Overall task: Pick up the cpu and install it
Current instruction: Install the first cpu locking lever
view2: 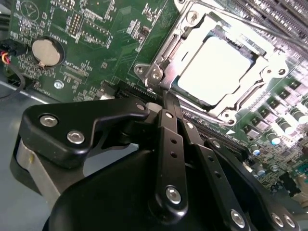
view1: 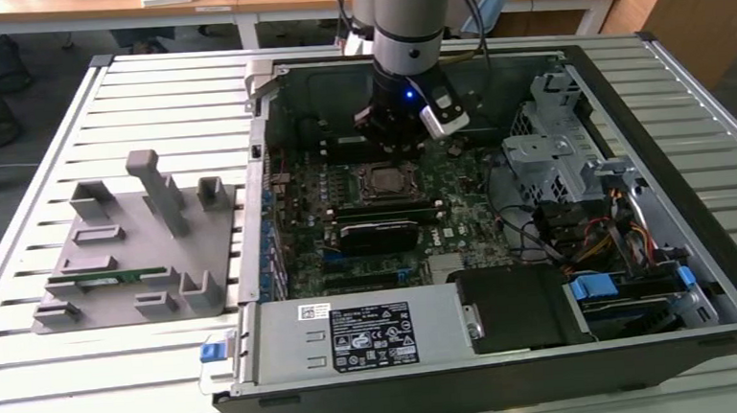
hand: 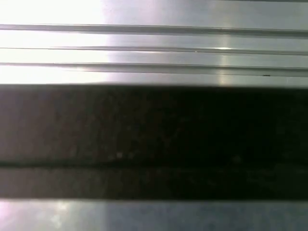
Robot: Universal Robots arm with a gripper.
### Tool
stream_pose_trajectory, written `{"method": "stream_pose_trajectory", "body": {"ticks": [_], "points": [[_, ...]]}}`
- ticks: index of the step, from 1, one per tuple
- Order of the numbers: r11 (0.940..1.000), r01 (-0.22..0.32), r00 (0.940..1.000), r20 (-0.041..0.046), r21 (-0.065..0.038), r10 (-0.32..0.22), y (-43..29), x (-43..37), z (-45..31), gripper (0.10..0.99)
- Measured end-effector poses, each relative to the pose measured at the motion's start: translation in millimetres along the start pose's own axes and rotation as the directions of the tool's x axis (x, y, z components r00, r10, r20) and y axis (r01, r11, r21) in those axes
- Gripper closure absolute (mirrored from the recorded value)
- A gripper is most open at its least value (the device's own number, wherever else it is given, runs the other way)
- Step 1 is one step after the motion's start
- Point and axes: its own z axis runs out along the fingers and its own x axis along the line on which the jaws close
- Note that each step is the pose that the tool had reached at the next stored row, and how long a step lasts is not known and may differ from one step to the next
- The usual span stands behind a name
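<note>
Claw (view2: 166, 98) is hanging pinched narrow and holding nothing, with the cpu (view2: 216, 67) sitting just ahead of its tips, seated in the socket frame (view2: 156, 74) — I'm judging it light, stiff, slick-topped, fragile underneath, so edge grips only.

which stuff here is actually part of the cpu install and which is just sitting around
Part of the job:
cpu, lying in the socket
claw, beside the socket
motherboard

Just sitting around:
grey fixture
memory stick on it
power supply
drive cage
</note>
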Motion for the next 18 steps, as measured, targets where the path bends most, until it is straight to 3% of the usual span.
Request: {"method": "stream_pose_trajectory", "body": {"ticks": [4,7,18], "points": [[0.9999,0.000,1.0000,-0.0003,0.016,0.000,-0.1,0.1,2.2,0.980],[0.9998,0.000,1.0000,-0.0004,0.018,0.000,0.5,0.0,3.3,0.980],[1.0000,0.005,1.0000,0.0009,-0.002,-0.005,2.9,-0.3,1.6,0.980]]}}
